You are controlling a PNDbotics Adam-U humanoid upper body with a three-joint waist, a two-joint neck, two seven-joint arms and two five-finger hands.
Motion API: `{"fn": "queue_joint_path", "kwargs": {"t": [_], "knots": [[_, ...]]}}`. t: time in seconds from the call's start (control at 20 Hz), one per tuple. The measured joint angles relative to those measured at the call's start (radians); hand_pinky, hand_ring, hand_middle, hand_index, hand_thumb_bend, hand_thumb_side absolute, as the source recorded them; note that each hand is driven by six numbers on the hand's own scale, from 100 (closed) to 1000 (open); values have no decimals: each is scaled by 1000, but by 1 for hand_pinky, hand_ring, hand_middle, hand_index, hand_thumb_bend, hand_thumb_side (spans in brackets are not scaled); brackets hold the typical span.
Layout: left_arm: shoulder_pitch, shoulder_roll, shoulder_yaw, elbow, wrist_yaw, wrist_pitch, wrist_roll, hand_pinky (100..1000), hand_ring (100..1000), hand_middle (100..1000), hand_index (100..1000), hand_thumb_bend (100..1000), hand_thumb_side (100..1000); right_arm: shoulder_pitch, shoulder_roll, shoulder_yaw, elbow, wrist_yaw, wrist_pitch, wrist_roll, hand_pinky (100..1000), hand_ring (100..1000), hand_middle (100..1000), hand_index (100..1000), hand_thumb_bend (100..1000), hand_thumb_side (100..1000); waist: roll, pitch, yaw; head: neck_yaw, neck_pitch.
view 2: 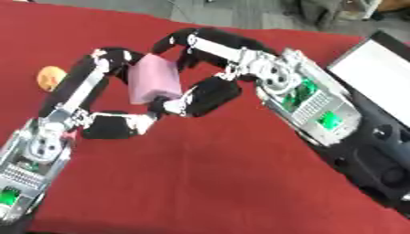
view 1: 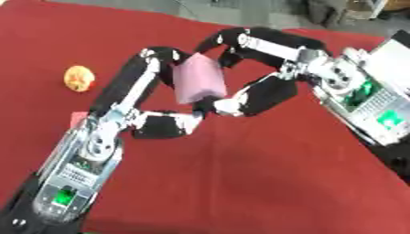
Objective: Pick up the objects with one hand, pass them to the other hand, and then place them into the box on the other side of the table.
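A pink block (view 1: 200, 80) is held above the red table between both hands. My left hand (view 1: 116, 112) comes up from the lower left, with its fingers (view 1: 152, 59) curled against the block's left side and its thumb below the block. My right hand (view 1: 316, 68) reaches in from the right. Its fingers (view 1: 236, 41) hook over the block's top and its thumb (view 1: 260, 93) presses the lower right side. A round orange and yellow object (view 1: 79, 78) lies on the cloth at the far left, apart from both hands.
A white box (view 2: 376, 68) stands at the table's right edge, behind my right forearm. The red cloth (view 1: 240, 183) stretches bare toward the front. The floor shows past the far edge.
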Motion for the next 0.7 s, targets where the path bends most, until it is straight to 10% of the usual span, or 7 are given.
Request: {"fn": "queue_joint_path", "kwargs": {"t": [0.7], "knots": [[0, 0, 0, -5, 5, 13, -16, 595, 479, 327, 360, 100, 100, 5, 17, 17, -15, -80, 61, -180, 757, 611, 612, 552, 100, 114, 0, 3, 0, 0, 0]]}}
